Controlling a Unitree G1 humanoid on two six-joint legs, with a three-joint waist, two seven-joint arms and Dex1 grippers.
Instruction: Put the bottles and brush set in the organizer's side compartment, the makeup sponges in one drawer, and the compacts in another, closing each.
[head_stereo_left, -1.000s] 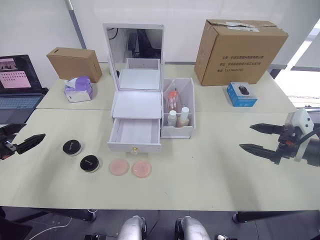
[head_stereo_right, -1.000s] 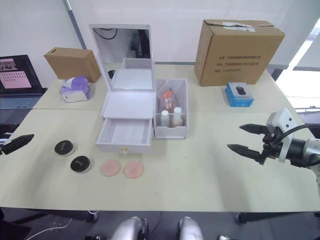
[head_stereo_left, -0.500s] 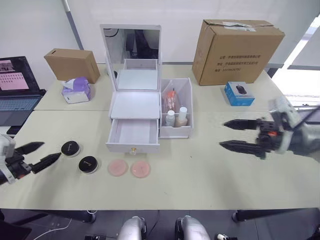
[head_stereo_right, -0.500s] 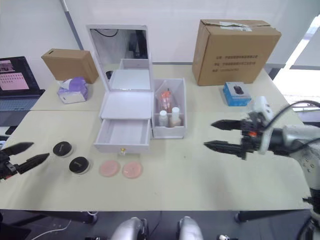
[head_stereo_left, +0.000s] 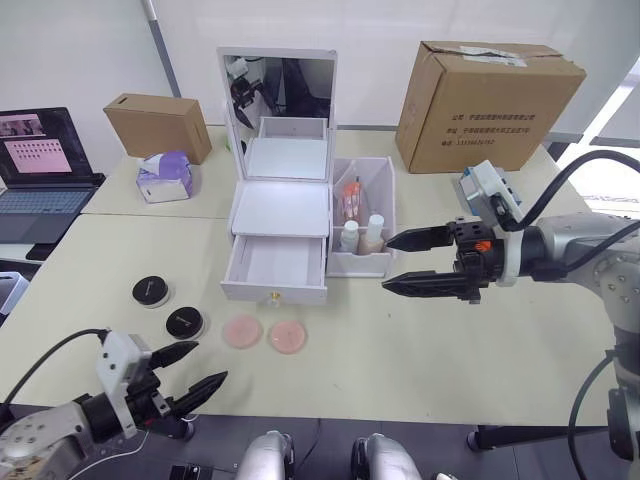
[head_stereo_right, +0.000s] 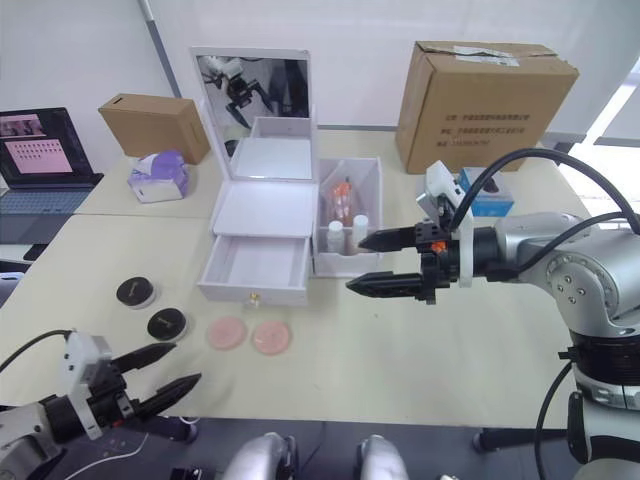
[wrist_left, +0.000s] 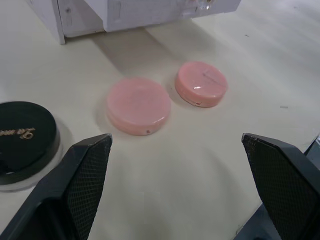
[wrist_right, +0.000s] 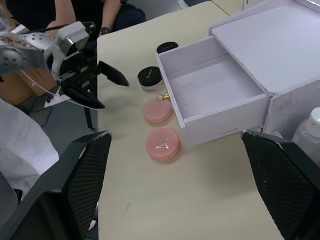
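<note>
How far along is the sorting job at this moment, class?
Done: the bottles stand in the side compartment, and one drawer is open and empty. In hand: nothing; the left gripper and right gripper are open. Left: the two pink sponges and two black compacts lie on the table.

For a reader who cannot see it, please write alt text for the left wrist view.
Two round pink makeup sponges lie side by side on a pale table, beyond the spread fingers of the left claw. A black compact sits beside them, and the white organizer's open drawer stands behind.
</note>
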